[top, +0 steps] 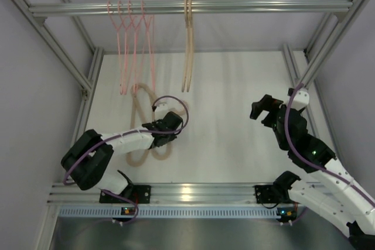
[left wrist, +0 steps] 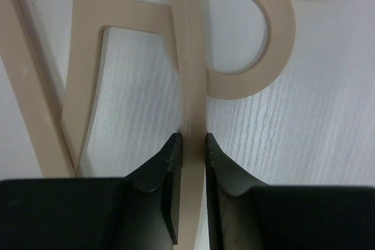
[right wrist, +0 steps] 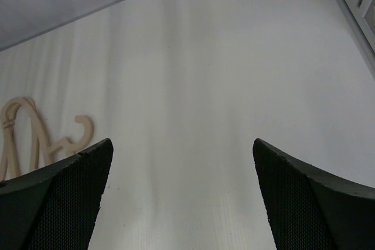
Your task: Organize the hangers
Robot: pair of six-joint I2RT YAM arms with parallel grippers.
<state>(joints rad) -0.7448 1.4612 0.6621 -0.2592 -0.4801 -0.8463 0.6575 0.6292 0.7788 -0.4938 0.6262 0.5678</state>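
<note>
Several thin pink hangers (top: 132, 33) hang from the left part of the rail (top: 246, 7), and beige hangers (top: 187, 45) hang near its middle. More beige hangers (top: 137, 112) lie overlapping on the table at left. My left gripper (top: 166, 127) is down on them. In the left wrist view my left gripper (left wrist: 192, 144) is shut on the long straight side bar of one beige hanger (left wrist: 188, 74). Another beige hanger (left wrist: 26, 103) lies to its left. My right gripper (top: 263, 107) hovers over the right side, and in its own view my right gripper (right wrist: 181, 153) is open with nothing between its fingers.
Aluminium frame posts (top: 58, 51) run along both sides of the white table (top: 234, 121), with a crossbar (top: 193, 192) at the near edge. The lying beige hangers (right wrist: 35, 136) show at the far left of the right wrist view.
</note>
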